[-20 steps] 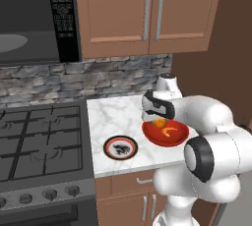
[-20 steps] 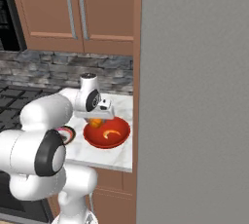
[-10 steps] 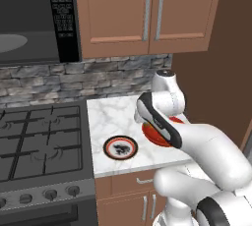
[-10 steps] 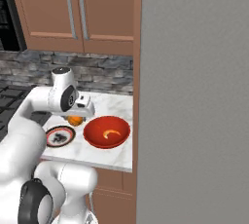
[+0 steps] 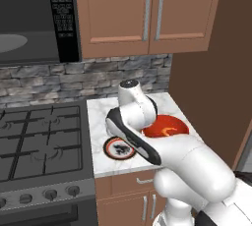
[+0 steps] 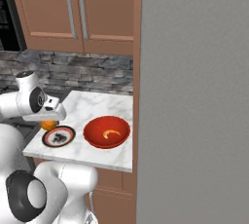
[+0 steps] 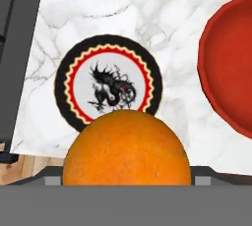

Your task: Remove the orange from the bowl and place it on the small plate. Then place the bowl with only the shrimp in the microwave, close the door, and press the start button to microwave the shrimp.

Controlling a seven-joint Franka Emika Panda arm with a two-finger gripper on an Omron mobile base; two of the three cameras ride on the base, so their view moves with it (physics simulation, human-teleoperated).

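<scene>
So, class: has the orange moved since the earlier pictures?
Yes. The orange, held in the hand, has left the bowl and hangs above the small plate.

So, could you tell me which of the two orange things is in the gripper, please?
The orange, the round fruit, held in the gripper above the small plate. The shrimp, a thin curved piece, lies in the bowl.

Glossy red bowl (image 6: pixel 106 131); pitted matt orange (image 7: pixel 127 149); veined marble counter (image 7: pixel 147 9).
</scene>
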